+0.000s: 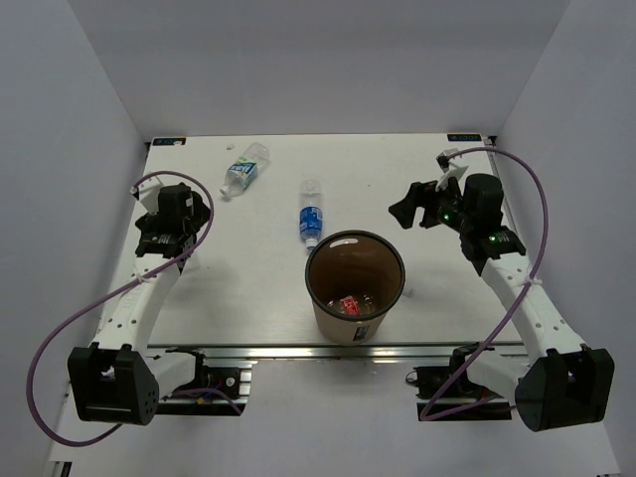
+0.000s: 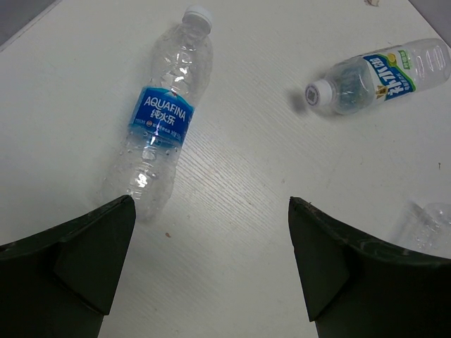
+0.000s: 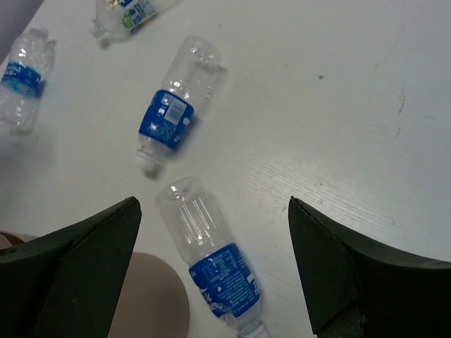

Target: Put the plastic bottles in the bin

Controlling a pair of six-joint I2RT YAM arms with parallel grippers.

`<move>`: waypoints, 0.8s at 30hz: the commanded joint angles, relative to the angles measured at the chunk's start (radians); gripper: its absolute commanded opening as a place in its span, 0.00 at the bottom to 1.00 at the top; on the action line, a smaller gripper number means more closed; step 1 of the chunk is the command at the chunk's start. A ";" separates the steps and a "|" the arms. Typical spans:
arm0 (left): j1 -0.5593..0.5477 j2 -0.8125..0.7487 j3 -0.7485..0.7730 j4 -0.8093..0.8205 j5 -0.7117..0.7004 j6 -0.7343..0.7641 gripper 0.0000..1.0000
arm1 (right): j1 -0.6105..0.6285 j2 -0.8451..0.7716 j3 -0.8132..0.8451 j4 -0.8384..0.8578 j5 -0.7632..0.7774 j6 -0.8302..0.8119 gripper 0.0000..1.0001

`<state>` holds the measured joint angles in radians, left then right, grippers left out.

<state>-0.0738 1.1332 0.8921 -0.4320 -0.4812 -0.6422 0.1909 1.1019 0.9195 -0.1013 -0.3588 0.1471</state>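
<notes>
From above, one plastic bottle (image 1: 243,169) lies at the back left of the table and another (image 1: 311,214) lies just behind the bin (image 1: 343,328), a brown tub. My left gripper (image 1: 197,211) hovers open at the left, with a blue-labelled bottle (image 2: 163,113) ahead of its left finger and a green-labelled one (image 2: 377,74) farther right. My right gripper (image 1: 405,211) is open at the right. In its wrist view a bottle (image 3: 211,260) lies between its fingers, another (image 3: 173,105) beyond, and the bin's side (image 3: 151,303) shows at the lower left.
Something with a red label (image 1: 350,305) lies inside the bin. More bottles show at the edges of the wrist views: one (image 2: 430,225) by the left gripper's right finger, one (image 3: 21,77) at far left. White walls enclose the table on three sides.
</notes>
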 commanded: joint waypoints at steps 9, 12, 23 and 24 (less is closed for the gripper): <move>0.005 -0.016 0.013 0.021 0.009 0.009 0.98 | 0.002 0.012 -0.143 0.091 -0.141 -0.029 0.89; 0.005 -0.016 0.022 0.015 -0.005 0.012 0.98 | 0.001 0.004 -0.162 0.107 -0.141 -0.030 0.89; 0.005 0.014 0.028 0.030 0.007 0.021 0.98 | 0.142 0.068 -0.154 0.010 -0.040 -0.139 0.89; 0.005 0.016 0.025 0.045 0.010 0.024 0.98 | 0.145 0.084 -0.142 -0.012 -0.025 -0.164 0.89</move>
<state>-0.0738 1.1446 0.8921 -0.4168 -0.4808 -0.6327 0.3241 1.1461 0.7357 -0.0441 -0.4404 0.0483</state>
